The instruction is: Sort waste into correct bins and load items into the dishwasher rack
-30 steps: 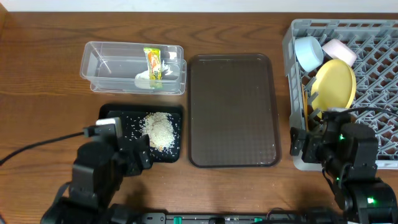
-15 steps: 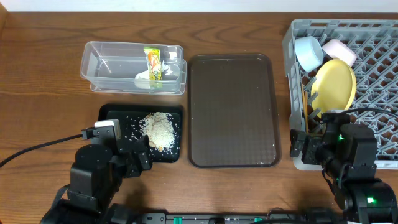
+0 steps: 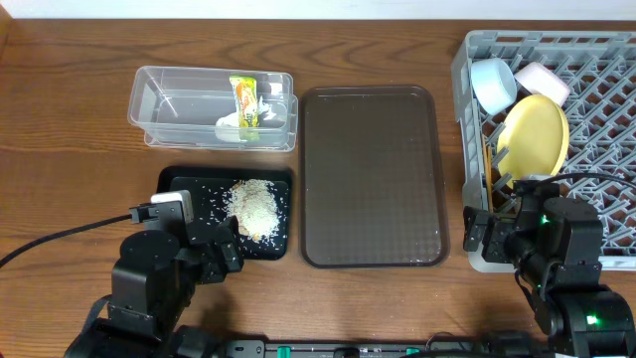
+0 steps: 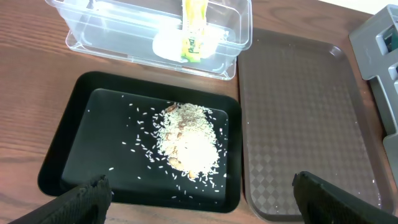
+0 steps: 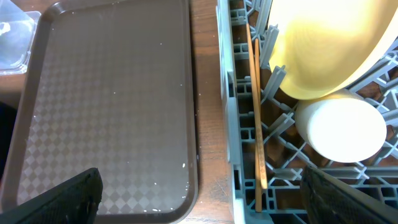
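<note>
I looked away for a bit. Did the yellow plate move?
No. The yellow plate leans in the same spot of the dishwasher rack as before.

The brown wooden table (image 3: 60, 119) shows smooth, satin grain; the clear rectangular plastic tub (image 4: 93, 28) is glossy and transparent; the shallow black rectangular tray (image 4: 68, 143) has a smooth sheen; the large dark brown serving tray (image 5: 112, 93) carries a fine diamond-embossed texture; the grey lattice plastic rack (image 5: 225, 112) looks matt; the round yellow plate (image 5: 329, 43) is smooth, perhaps glazed; the thin chopsticks (image 5: 256, 124) are bare wood.
</note>
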